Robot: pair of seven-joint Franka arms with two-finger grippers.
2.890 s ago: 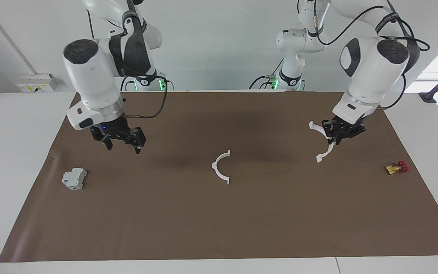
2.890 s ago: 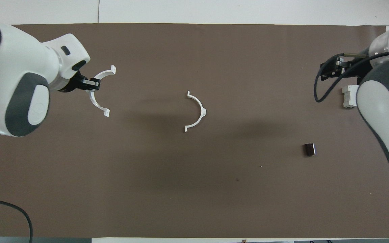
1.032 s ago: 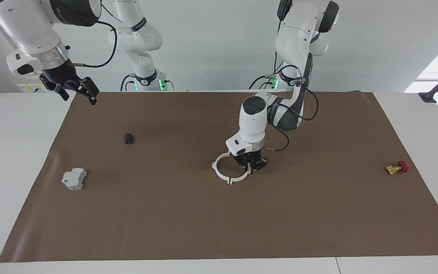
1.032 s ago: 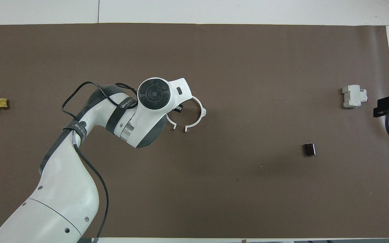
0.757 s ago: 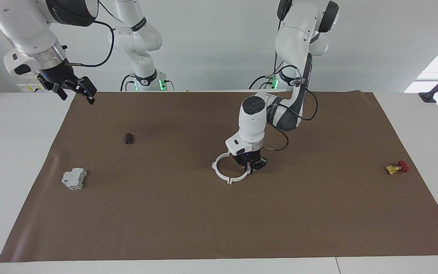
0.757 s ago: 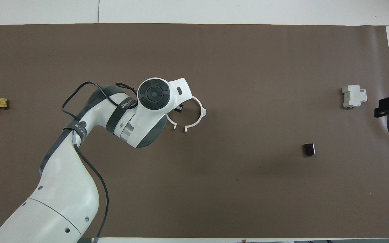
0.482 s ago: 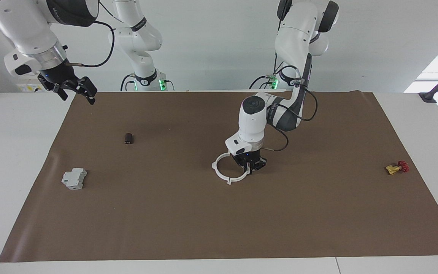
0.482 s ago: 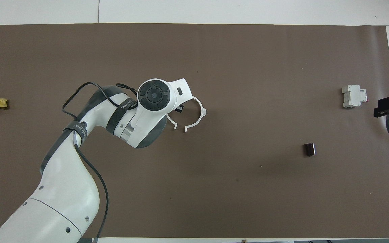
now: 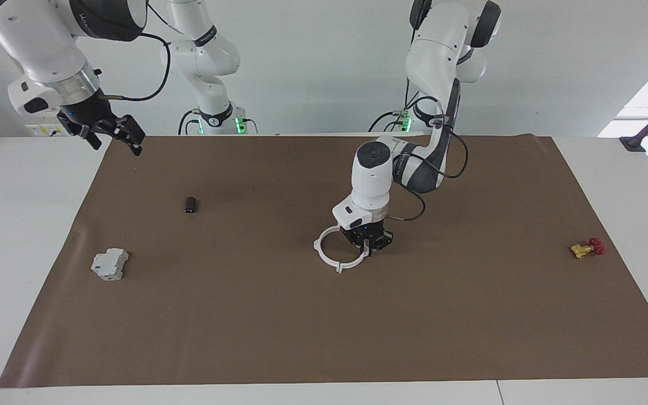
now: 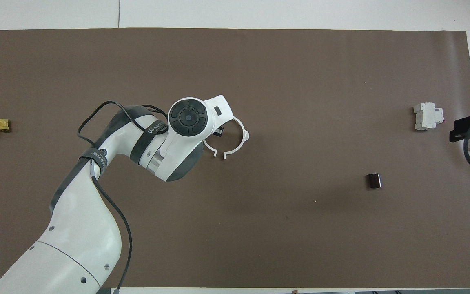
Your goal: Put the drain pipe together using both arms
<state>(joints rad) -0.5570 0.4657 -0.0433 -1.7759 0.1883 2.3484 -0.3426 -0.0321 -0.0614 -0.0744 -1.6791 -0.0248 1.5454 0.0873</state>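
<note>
Holding one white half-ring [image 9: 361,257] against its mate [image 9: 322,252] at the centre of the frame, the left end effector [image 9: 370,246] is clamped on the arc it is pressing into place on the brown mat [image 9: 324,337] covering the table [image 9: 20,225]. In the overhead view a small gap is showing between the lower pair of end tabs, while the upper pair is lying hidden under the wrist, so whether that joint is seated cannot be told.

Risks appear to be gathering around that gap. The loose half is lying free on the mat with nothing bracing it, so a sideways push is likely to slide it rather than close the ring. Thin, flat plastic of this kind is also apt to flex or spring out of a pinch, and the little tabs could ride over one another instead of meeting squarely.

Waiting at the upper left of the facing frame, the right end effector [image 9: 113,135] is hanging over the mat's side edge with its fingers spread and nothing between them.

Elsewhere, a blocky grey box [image 9: 109,264] is sitting at lower left in the facing view, a small dark cylinder [image 9: 190,205] above it, and a brass-and-red valve [image 9: 587,247] at the right edge. The mat is looking smooth and leathery.
</note>
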